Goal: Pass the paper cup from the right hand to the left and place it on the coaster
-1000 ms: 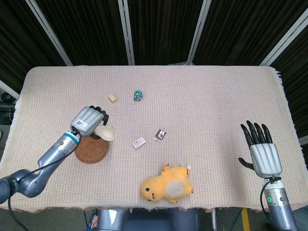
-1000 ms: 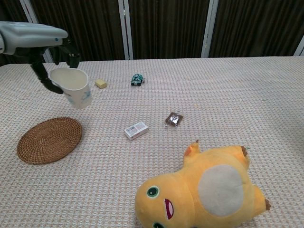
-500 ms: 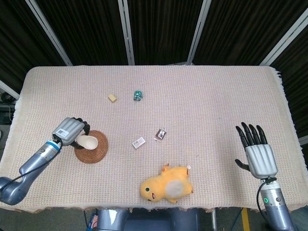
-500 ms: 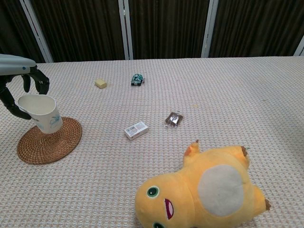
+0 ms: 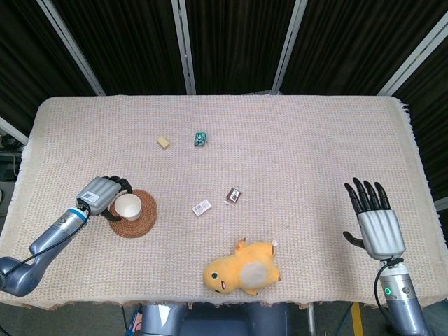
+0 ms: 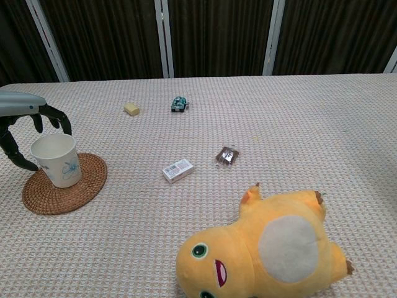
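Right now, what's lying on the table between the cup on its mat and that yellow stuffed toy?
In the head view, only a small white box lies roughly between the paper cup on the coaster and the toy; otherwise bare cloth.

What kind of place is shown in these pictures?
Probably a robot test workspace, not a home: a table under a woven cloth, dark curtain panels behind it, and unrelated props such as a plush toy and a coaster.

A wide table [image 5: 294,133] draped in a beige woven cloth [image 6: 310,124] with a fringed right edge fills the scene, backed by dark curtains [image 5: 231,42] crossed by pale metal posts [image 6: 162,37].
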Robot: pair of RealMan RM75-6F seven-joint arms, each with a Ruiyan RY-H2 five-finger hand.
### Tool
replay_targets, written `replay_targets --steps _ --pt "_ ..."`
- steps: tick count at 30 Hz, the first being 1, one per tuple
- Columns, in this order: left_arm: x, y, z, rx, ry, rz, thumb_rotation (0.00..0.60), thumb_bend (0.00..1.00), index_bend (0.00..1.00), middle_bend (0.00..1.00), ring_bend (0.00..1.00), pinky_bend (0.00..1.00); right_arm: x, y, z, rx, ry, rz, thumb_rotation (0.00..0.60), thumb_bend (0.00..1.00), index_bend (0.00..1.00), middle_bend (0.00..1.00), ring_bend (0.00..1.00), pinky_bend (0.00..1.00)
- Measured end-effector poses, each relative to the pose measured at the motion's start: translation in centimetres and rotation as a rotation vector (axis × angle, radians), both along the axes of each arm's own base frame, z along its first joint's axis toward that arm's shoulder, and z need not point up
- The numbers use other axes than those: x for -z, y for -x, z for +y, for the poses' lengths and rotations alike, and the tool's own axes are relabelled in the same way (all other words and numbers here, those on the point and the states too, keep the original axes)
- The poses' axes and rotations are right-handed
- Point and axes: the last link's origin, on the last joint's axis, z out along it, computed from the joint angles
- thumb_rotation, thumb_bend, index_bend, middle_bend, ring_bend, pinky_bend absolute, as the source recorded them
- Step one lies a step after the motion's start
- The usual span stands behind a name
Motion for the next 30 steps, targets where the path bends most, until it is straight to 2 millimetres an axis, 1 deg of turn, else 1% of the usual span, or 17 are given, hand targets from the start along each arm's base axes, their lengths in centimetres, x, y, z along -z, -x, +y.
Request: replay_targets --steps 1,3,6,11,16,19,23,27,30 --pt "0.0 0.0 0.0 -0.003 0.001 -0.004 0.600 0.00 0.00 0.00 0.00 0.04 0.0 0.0 0.0 0.000 0.000 0.000 0.600 0.00 0.00 0.00 0.00 0.00" --pt "-0.2 -0.1 -0.1 -0.015 0.003 -0.023 0.600 0.00 0.00 0.00 0.00 0.01 0.0 0.0 0.0 0.000 0.000 0.001 0.600 0.00 0.00 0.00 0.00 0.00" --pt "-1.1 -0.2 -0.4 -0.034 0.005 -0.050 0.600 0.00 0.00 0.00 0.00 0.00 0.0 0.0 0.1 0.000 0.000 -0.001 0.600 0.00 0.00 0.00 0.00 0.00" --pt "-3.7 -0.4 -1.0 -0.022 -0.042 -0.077 0.600 0.00 0.00 0.00 0.00 0.00 -0.1 -0.2 0.2 -0.004 -0.001 -0.008 0.600 0.00 0.00 0.00 0.00 0.00" --pt "-6.7 -0.8 -2.3 0.000 -0.153 -0.151 0.600 0.00 0.00 0.00 0.00 0.00 -0.4 -0.5 0.4 -0.016 0.001 -0.025 0.600 0.00 0.00 0.00 0.00 0.00" --pt "-8.2 -0.8 -3.6 0.013 -0.247 -0.198 0.600 0.00 0.00 0.00 0.00 0.00 -0.6 -0.6 0.5 -0.020 0.000 -0.038 0.600 0.00 0.00 0.00 0.00 0.00" --pt "-9.7 -0.1 -6.3 0.022 -0.390 -0.221 0.600 0.00 0.00 0.00 0.00 0.00 -0.7 -0.7 0.6 -0.025 -0.007 -0.056 0.600 0.00 0.00 0.00 0.00 0.00" --pt "-9.7 0.7 -9.1 0.018 -0.496 -0.189 0.600 0.00 0.00 0.00 0.00 0.00 -0.7 -0.8 0.5 -0.030 -0.017 -0.068 0.600 0.00 0.00 0.00 0.00 0.00" --pt "-8.8 1.1 -10.8 0.009 -0.546 -0.166 0.600 0.00 0.00 0.00 0.00 0.00 -0.7 -0.9 0.4 -0.036 -0.020 -0.072 0.600 0.00 0.00 0.00 0.00 0.00"
